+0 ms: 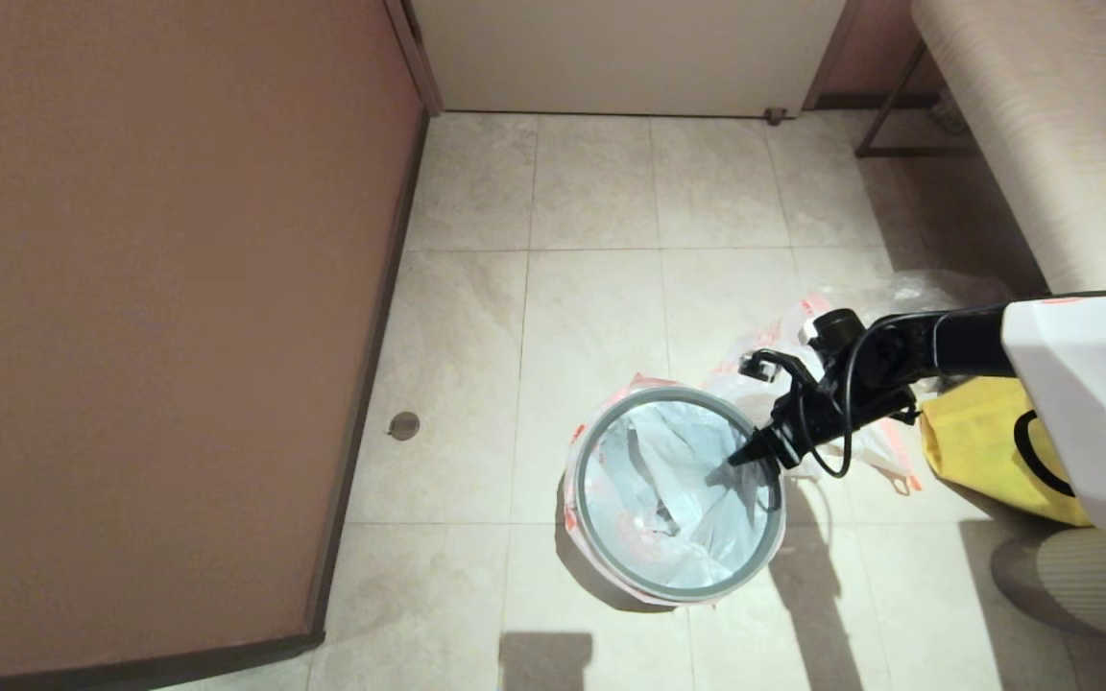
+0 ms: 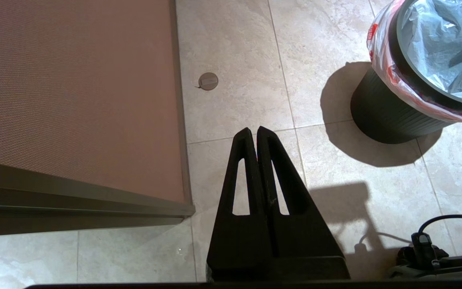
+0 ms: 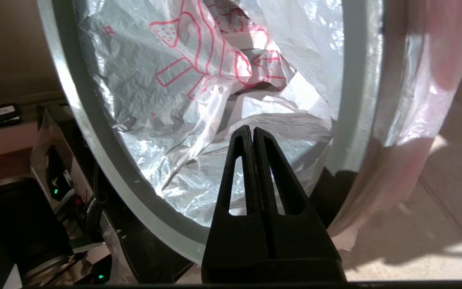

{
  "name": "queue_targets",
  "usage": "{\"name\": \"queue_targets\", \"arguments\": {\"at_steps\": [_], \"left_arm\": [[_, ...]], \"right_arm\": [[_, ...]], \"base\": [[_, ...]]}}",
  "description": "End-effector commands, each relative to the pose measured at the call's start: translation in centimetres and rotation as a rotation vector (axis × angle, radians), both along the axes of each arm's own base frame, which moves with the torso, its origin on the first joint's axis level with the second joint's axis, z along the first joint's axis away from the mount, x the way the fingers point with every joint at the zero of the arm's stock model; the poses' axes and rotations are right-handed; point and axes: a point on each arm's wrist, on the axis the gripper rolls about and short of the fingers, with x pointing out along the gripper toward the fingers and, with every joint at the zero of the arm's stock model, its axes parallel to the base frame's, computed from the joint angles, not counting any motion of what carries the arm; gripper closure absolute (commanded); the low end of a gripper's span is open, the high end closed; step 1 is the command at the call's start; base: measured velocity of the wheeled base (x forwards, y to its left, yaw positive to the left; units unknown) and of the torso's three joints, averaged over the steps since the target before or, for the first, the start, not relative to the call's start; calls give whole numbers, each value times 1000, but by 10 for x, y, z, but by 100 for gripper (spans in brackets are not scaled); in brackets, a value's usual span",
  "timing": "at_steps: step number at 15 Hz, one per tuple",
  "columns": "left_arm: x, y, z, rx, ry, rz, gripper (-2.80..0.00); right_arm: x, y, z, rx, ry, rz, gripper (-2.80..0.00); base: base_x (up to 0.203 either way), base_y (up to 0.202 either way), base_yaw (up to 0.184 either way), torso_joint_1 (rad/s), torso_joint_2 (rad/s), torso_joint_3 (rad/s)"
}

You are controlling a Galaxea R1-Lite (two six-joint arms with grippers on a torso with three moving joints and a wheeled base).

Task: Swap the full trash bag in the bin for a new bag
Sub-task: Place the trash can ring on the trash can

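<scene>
1. A pale tiled floor fills the room, with a brown wall panel well to one side of the bin and a long beige bench well beyond it on the other side.
2. The bin stands upright on the tiles, black and ribbed, with a grey ring rim seated on top.
3. A white bag with red drawing lines the bin, its orange-red hem folded out under the ring and down the outer wall. It looks loose and crumpled inside, so I judge it to be the new bag, already fitted.
4. Just beside the bin, on the bench side, another white bag with an orange-red hem lies slumped on the floor, likely the full one already taken out; a yellow tote sits next to it.
5. The right gripper hangs over the bin's mouth, just inside the ring on the tote side, fingers pressed together and holding nothing.
6. The left gripper is parked high over the tiles, well apart from the bin, fingers likewise closed and empty.
7. To finish well, the closed tip should press the liner gently down and outward against the bin wall, avoiding the thin film snagging or tearing, and without knocking the ring off its seat.
</scene>
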Motion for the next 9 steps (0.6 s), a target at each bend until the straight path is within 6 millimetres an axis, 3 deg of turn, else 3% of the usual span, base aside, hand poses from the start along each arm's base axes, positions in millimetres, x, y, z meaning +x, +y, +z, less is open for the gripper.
{"name": "queue_targets", "arguments": {"at_steps": [1, 3, 5, 9], "left_arm": [[0, 0, 0, 1, 1, 0, 0], [0, 0, 0, 1, 1, 0, 0], [0, 0, 0, 1, 1, 0, 0], [0, 0, 0, 1, 1, 0, 0]], "right_arm": [[-5, 1, 12, 11, -14, 9, 0], [-23, -2, 49, 39, -25, 22, 0], [-57, -2, 92, 80, -5, 48, 0], [-136, 7, 131, 65, 165, -40, 0]], "base": [[0, 0, 0, 0, 0, 0], [0, 0, 0, 0, 0, 0], [0, 0, 0, 0, 0, 0], [0, 0, 0, 0, 0, 0]]}}
